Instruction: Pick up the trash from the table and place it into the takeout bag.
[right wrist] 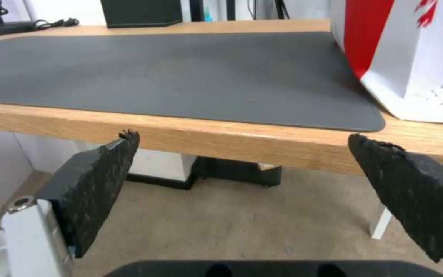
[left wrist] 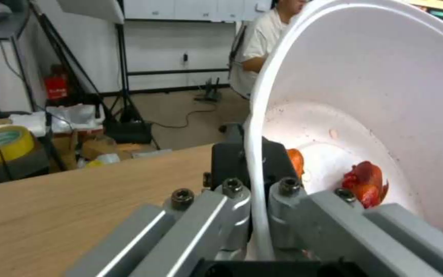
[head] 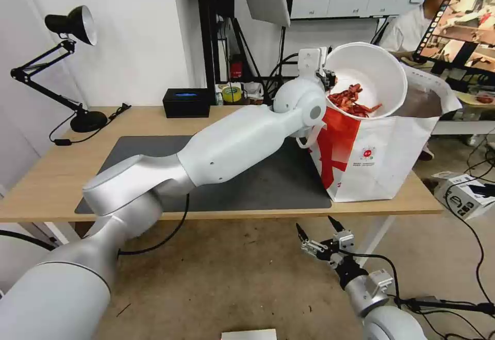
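Observation:
My left gripper (head: 326, 78) is shut on the rim of the white round bowl (head: 372, 74). It holds the bowl tipped on its side over the open mouth of the red-and-white takeout bag (head: 384, 159). Red crayfish shells (head: 353, 102) lie at the bowl's low edge. In the left wrist view the bowl (left wrist: 380, 88) has its rim pinched by the left gripper (left wrist: 255, 167), with shells (left wrist: 365, 184) inside. The bag stands at the right end of the table (head: 56, 175), partly on the dark mat (head: 273, 185). My right gripper (head: 315, 230) hangs open below the table's front edge, holding nothing.
At the back of the table are a black desk lamp (head: 72, 26) and a black tissue box (head: 186, 102); a yellow tape roll (head: 232, 94) is behind the table. A cardboard box (head: 466, 196) and cables lie on the floor to the right. The right wrist view faces the table edge (right wrist: 232, 134).

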Robot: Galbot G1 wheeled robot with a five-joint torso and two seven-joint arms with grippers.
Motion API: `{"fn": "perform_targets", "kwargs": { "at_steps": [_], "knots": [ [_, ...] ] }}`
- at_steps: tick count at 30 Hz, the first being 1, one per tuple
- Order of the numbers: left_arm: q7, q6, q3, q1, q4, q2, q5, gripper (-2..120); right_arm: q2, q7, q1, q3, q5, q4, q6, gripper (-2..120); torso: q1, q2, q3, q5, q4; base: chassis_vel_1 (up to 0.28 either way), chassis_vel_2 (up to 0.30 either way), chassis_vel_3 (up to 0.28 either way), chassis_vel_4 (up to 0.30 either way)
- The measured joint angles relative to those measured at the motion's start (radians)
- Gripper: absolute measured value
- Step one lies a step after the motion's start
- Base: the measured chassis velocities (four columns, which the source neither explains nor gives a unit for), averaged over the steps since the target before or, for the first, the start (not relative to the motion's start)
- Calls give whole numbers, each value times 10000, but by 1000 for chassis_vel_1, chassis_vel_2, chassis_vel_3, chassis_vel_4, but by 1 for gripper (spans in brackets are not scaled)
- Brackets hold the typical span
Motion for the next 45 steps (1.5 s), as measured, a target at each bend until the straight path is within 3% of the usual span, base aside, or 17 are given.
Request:
{"fn": "perform_targets", "kwargs": {
  "at_steps": [18,21,25,32,33,38,40,41,45],
  "knots": [
    [624,498,165,-61,-190,264,-83,0,0,0,0,0,0,0,0,100,1,-1,0,0,0,0,0,0,0],
    [815,821,102,-46,-416,389,-459,15,0,0,0,0,0,0,0,100,0,0,0,0,0,0,0,0,0],
    [932,1021,81,-37,-548,487,-724,24,0,0,0,0,0,0,0,100,0,0,0,0,0,0,0,0,0],
    [957,1223,-57,23,-698,687,-1131,54,0,0,0,0,0,0,0,100,1,-1,0,0,-1,0,0,0,0],
    [957,1223,-57,23,-698,687,-1131,54,0,0,0,0,0,0,0,100,1,-1,0,0,-1,0,0,0,0],
    [1407,754,-114,116,-1045,1249,-1056,75,0,0,0,0,0,0,0,100,0,0,1,-1,0,0,0,0,0],
    [1490,637,-114,136,-1120,1348,-1043,77,0,0,0,0,0,0,0,100,1,0,0,-1,0,0,0,0,0],
    [1680,276,-140,213,-1356,1621,-1015,85,0,0,0,0,0,0,0,100,1,0,1,-2,1,0,0,0,0],
    [1840,-58,-414,462,-1946,2242,-1014,98,0,0,0,0,0,0,0,100,1,0,0,-2,0,0,0,0,0]
  ]
}}
